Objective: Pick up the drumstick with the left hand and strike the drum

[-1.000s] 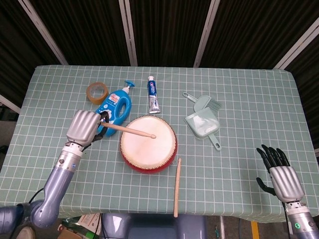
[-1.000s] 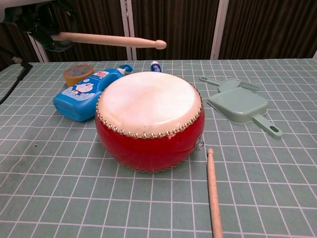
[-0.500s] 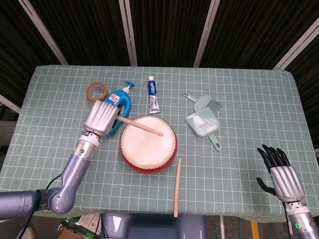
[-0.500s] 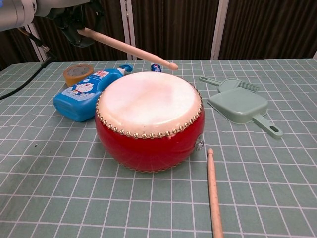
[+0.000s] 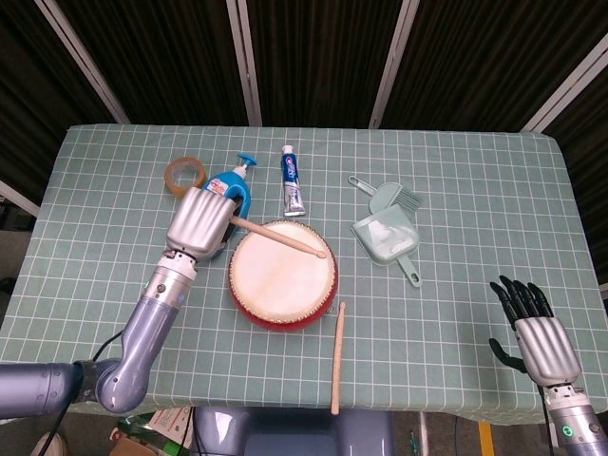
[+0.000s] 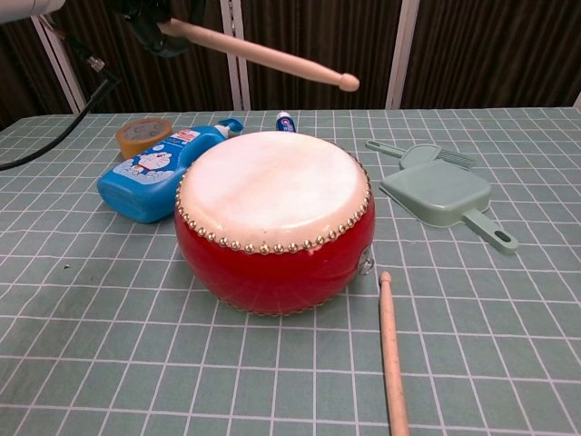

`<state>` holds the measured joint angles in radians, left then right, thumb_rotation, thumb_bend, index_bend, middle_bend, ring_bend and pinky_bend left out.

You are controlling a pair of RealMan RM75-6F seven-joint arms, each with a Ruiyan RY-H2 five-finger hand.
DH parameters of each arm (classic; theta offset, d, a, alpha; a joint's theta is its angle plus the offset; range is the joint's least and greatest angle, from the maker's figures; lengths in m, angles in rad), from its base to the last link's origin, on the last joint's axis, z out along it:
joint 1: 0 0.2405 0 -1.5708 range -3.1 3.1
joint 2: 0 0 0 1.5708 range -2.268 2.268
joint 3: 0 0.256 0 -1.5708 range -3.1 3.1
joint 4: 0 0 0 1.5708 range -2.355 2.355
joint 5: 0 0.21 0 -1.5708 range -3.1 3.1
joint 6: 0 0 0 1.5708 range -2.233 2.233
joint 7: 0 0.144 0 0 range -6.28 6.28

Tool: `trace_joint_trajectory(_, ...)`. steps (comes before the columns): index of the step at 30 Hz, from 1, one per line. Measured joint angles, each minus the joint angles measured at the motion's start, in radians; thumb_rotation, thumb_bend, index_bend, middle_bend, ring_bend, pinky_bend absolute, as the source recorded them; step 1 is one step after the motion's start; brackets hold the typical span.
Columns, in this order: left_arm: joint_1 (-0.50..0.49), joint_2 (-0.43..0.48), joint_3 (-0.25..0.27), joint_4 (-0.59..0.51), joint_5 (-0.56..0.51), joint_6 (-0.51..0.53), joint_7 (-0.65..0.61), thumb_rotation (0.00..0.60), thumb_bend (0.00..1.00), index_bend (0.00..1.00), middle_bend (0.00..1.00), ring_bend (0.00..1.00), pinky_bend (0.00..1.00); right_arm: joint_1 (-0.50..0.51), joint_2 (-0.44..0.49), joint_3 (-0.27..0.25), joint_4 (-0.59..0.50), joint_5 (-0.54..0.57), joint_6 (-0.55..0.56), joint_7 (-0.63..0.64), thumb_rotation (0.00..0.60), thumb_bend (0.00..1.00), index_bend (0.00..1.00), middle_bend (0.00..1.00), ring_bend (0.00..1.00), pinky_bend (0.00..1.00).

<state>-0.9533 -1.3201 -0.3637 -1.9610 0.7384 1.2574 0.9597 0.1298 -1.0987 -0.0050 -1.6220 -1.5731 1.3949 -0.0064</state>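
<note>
My left hand (image 5: pixel 199 221) grips a wooden drumstick (image 5: pixel 278 237) by its butt end. The stick slants out over the red drum (image 5: pixel 282 275), its tip near the drum's far right rim. In the chest view the drumstick (image 6: pixel 263 54) hangs well above the white drumhead (image 6: pixel 270 186), tip tilted down, apart from the skin. My left hand (image 6: pixel 150 11) shows only partly at that view's top edge. A second drumstick (image 5: pixel 336 356) lies on the cloth in front of the drum. My right hand (image 5: pixel 534 330) is low at the right table edge, fingers spread, holding nothing.
Behind the drum lie a blue detergent bottle (image 5: pixel 226 195), a roll of tape (image 5: pixel 185 175) and a toothpaste tube (image 5: pixel 292 180). A green dustpan with brush (image 5: pixel 388 228) sits to the drum's right. A black cable (image 6: pixel 54 127) hangs at the left in the chest view.
My left hand has moved right and up with the drumstick. The stick's tip swung from over the drumhead's middle toward its far right rim and rose higher.
</note>
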Motion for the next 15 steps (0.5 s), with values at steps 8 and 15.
trace_joint_trajectory(8, 0.003, -0.013, 0.004, 0.019, 0.123, 0.023, -0.091, 0.6, 0.7, 0.78, 1.0, 1.0, 0.99, 0.0, 0.0, 0.002, -0.003, 0.007, -0.004, -0.003, 0.6, 0.35, 0.0, 0.0, 0.0, 0.0)
trace_joint_trajectory(15, 0.03, -0.057, 0.155, 0.119, 0.143, -0.017, -0.088, 0.6, 0.68, 0.78, 1.0, 1.0, 0.99, 0.0, 0.001, 0.003, -0.003, 0.008, -0.003, 0.001, 0.6, 0.35, 0.0, 0.0, 0.0, 0.0)
